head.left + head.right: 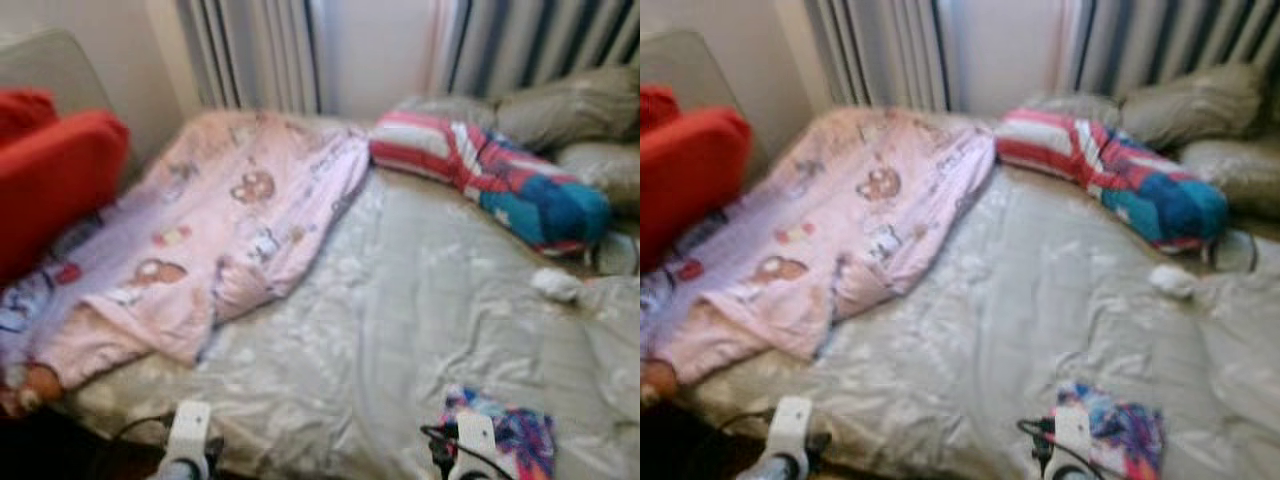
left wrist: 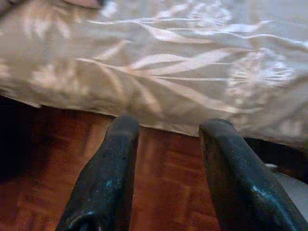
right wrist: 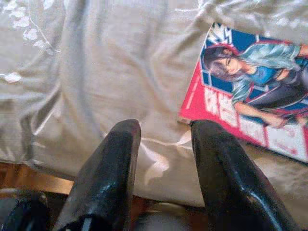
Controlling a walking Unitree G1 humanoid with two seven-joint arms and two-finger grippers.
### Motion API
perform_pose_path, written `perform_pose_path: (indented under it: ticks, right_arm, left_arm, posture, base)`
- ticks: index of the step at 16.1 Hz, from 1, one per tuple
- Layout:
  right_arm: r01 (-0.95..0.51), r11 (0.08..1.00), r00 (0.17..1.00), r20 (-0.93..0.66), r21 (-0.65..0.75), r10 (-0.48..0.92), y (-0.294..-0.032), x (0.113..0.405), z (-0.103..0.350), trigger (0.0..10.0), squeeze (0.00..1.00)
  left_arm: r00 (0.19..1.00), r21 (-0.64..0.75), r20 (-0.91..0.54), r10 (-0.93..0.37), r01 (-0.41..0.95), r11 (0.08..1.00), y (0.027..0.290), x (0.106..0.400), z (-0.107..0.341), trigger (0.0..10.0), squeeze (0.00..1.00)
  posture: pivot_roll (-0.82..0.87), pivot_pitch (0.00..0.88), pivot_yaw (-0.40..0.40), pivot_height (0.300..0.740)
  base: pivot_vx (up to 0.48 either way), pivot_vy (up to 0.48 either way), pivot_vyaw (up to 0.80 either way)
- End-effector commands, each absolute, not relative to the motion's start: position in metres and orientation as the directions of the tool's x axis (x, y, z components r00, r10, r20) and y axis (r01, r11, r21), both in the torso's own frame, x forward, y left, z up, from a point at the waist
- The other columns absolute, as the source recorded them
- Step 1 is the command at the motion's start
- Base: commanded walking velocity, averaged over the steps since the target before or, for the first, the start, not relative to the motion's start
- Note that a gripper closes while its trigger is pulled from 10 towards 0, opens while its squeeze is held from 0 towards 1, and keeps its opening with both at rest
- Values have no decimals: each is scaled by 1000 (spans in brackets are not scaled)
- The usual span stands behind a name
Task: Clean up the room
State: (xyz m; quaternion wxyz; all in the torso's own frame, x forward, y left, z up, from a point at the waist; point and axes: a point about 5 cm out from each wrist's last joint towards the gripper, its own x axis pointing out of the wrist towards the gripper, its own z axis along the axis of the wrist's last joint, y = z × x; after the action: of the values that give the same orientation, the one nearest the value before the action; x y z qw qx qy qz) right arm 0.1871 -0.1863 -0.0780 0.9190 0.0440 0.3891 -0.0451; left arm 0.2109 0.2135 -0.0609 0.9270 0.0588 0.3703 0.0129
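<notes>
The bed (image 1: 400,300) takes up most of what I see, covered in a pale, shiny, leaf-patterned spread with loose folds. That slack cloth is my main worry: if I push a finger low under something lying on it, I think I would gather cover along with the thing and drag the bedding askew.

The pink printed blanket (image 1: 220,230) sprawls over the bed's left half, its lower end hanging past the edge. It is big and limp; pulled by one corner, it would likely slide to the floor (image 2: 159,159) rather than fold. A red cushion (image 1: 55,170) sits at the far left, touching it. At the head lie a striped red, white and blue bundle (image 1: 490,175) and grey pillows (image 1: 580,110). A small white scrap (image 1: 553,284) lies near the bed's right side.

The colourful comic book (image 3: 255,91) lies flat on the near right corner, close to the edge. Flat and glossy, it offers little to bite on, and a nudge could tip it off.

My right pincer (image 3: 163,139) hangs low at that corner, fingers spread, pinching nothing, the book just beside one fingertip. My left pincer (image 2: 166,130) is down at the bed's near edge over the wooden floor, also spread and empty. Both arms are low and tucked in front of me.
</notes>
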Motion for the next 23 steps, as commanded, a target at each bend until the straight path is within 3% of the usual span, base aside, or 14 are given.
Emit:
perform_pose_path:
  ticks: [1,23]
  right_arm:
    - [161,986,675,-733,35,-84,-196,179,-81,10000,0]
    - [204,978,658,-746,47,-102,-197,176,-83,10000,0]
  left_arm:
    - [721,107,-691,54,28,994,208,210,-63,10000,0]
    - [736,103,-675,62,10,995,210,216,-59,10000,0]
  posture:
    - [50,35,47,740]
    - [58,89,52,740]
  base:
    - [0,442,0]
    - [0,417,0]
